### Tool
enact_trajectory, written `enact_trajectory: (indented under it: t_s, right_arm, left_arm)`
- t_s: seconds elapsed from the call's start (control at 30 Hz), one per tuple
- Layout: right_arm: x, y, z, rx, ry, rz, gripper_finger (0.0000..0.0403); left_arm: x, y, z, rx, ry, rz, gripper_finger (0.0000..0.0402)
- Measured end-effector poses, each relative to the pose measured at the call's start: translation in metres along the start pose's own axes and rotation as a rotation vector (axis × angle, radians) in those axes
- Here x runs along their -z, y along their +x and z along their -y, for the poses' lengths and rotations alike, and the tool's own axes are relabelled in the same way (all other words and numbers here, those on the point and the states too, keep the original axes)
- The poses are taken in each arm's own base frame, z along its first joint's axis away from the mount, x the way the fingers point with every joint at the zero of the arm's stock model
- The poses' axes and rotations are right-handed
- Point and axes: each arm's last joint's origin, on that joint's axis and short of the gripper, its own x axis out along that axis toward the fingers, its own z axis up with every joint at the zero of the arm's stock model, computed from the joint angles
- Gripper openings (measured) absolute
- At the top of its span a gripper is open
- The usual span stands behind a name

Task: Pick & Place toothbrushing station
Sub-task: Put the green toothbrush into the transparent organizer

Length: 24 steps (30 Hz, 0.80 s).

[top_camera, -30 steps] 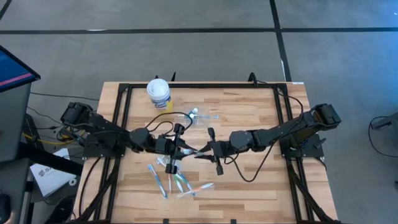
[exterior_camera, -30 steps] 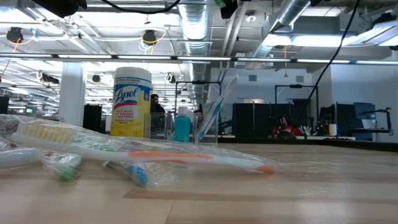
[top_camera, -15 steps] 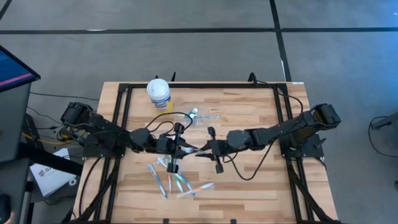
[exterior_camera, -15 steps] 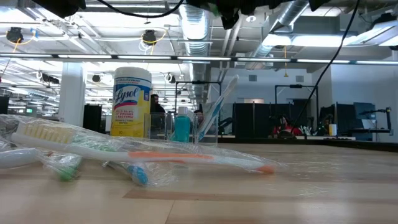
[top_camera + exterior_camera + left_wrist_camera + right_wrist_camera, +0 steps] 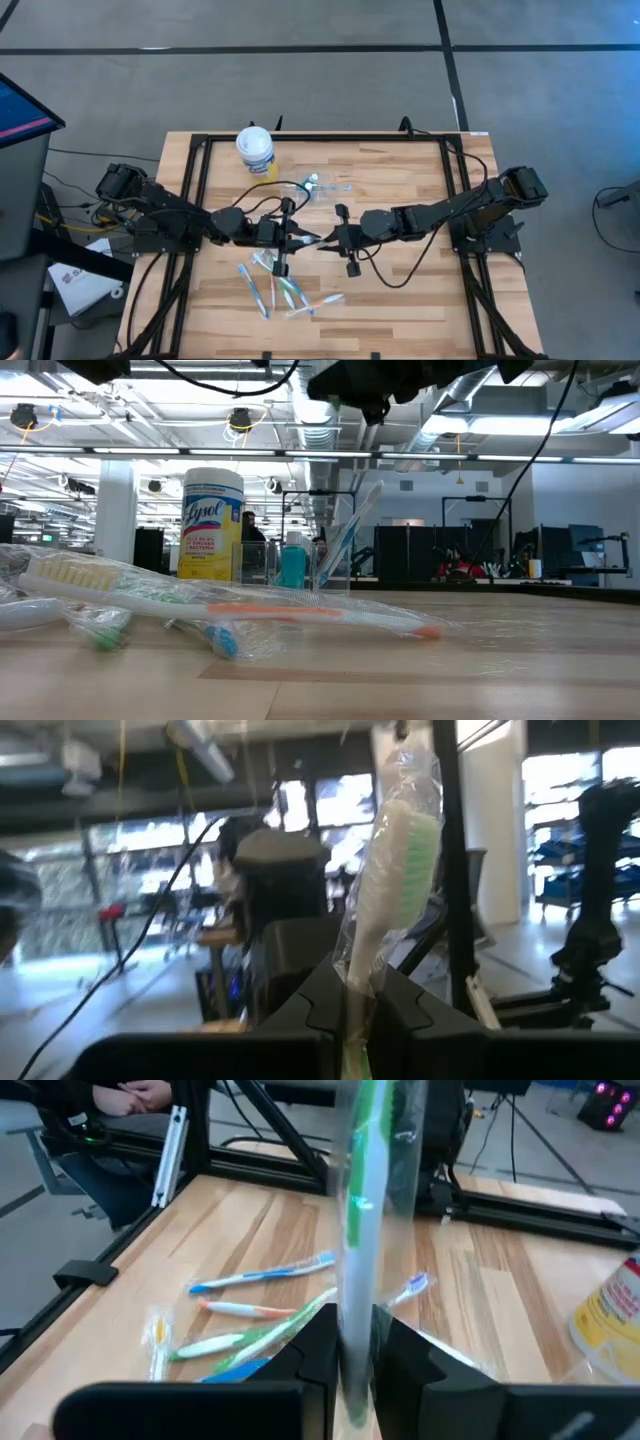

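A green-and-white toothbrush (image 5: 311, 240) in a clear wrapper hangs above the table's middle, between my left gripper (image 5: 298, 238) and my right gripper (image 5: 326, 241), and both are shut on it. Its bristle head (image 5: 395, 835) shows in the left wrist view and its handle (image 5: 362, 1200) in the right wrist view. A small clear cup (image 5: 318, 187) stands farther back, with one toothbrush leaning in it and a blue tube (image 5: 292, 565) beside it. Several wrapped toothbrushes (image 5: 285, 290) lie flat on the near part of the table. My left gripper pinches the wrapped toothbrush's shaft just below the head (image 5: 352, 1005) between its two fingers, and the head sticks out past the fingertips, lifted clear. My right gripper pinches the handle (image 5: 352, 1335) between its two fingers, coming level from the table's right; the toothbrush runs on along and beyond the fingers, clear of the table.
A white-lidded yellow wipes canister (image 5: 255, 150) stands at the far left of the wooden table (image 5: 420, 290). Black frame rails (image 5: 320, 138) run along the table's edges. Cables loop from both arms over the table's middle. The right half is bare wood.
My right gripper has tipped downward and edged toward the table's left, closer to my left gripper. My left gripper has tipped its fingers upward. The toothbrush stays between them, clear of the table.
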Motion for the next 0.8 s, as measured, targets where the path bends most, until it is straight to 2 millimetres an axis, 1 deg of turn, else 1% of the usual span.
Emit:
enact_trajectory:
  t_s: [0.1,0.27,0.37,0.43,0.53,0.63,0.8]
  right_arm:
    - [0.002,0.000,0.005,0.012,0.012,-0.023,0.0038]
    - [0.005,0.000,0.010,0.023,0.042,-0.055,0.0040]
    - [0.008,0.000,0.011,0.027,0.043,-0.070,0.0043]
    - [0.006,0.000,0.011,0.021,0.047,-0.057,0.0046]
    - [0.006,0.000,0.010,-0.005,0.047,-0.053,0.0056]
    - [0.007,0.000,0.010,-0.007,0.047,-0.064,0.0072]
    - [0.014,0.000,0.014,0.004,0.071,-0.130,0.0100]
  left_arm:
    - [-0.004,-0.003,-0.002,-0.025,-0.003,-0.043,0.0018]
    - [-0.011,-0.010,-0.006,-0.063,0.010,-0.106,0.0008]
    - [-0.016,-0.012,-0.008,-0.087,0.006,-0.102,0.0014]
    - [-0.016,-0.012,-0.008,-0.088,0.007,-0.104,0.0014]
    - [-0.014,-0.012,-0.010,-0.092,0.010,-0.114,0.0007]
    - [-0.013,-0.011,-0.012,-0.100,0.009,-0.125,0.0011]
    - [-0.011,-0.011,-0.013,-0.107,0.005,-0.135,0.0008]
